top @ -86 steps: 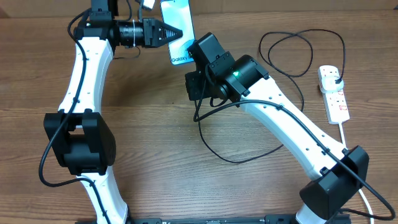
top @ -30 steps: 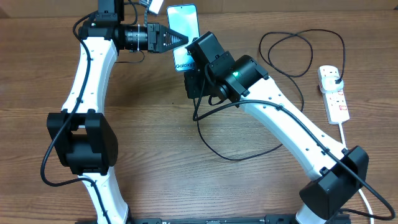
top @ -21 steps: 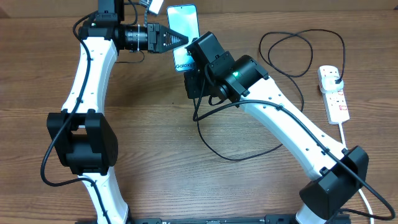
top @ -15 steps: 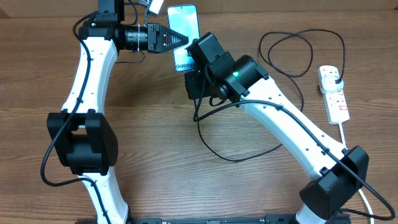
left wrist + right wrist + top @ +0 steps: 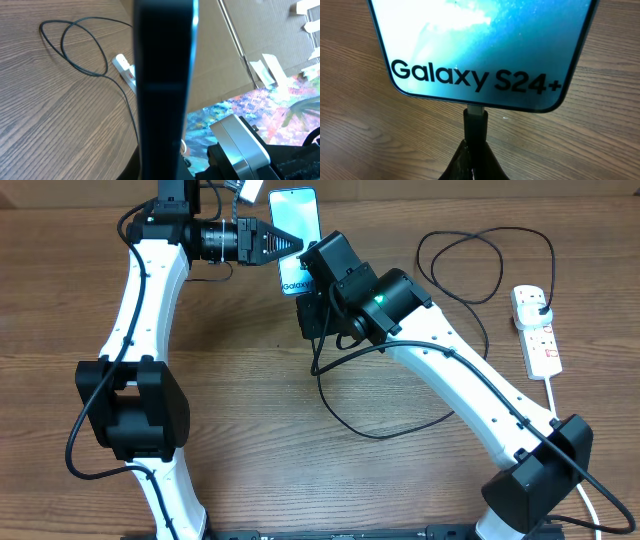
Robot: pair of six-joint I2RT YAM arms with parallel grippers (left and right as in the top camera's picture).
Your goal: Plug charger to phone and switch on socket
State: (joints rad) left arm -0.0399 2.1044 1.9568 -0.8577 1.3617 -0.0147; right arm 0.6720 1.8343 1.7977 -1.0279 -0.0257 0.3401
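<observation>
Shifted right since earlier, the phone [image 5: 295, 210] hangs far-centre, clamped in the left gripper [image 5: 283, 242], while the right gripper [image 5: 475, 155], pinched tight on the charger [image 5: 475, 125], meets its port: seating looks nearly done, then pressing the switch on the socket [image 5: 537, 335] at right.

The left arm [image 5: 150, 290] reaches to the far side, its gripper [image 5: 287, 242] pointing right and clamped on the phone [image 5: 295, 210]. The right arm [image 5: 450, 370] stretches to the centre, its gripper [image 5: 475, 147] pinching the charger [image 5: 475, 122] tip.
</observation>
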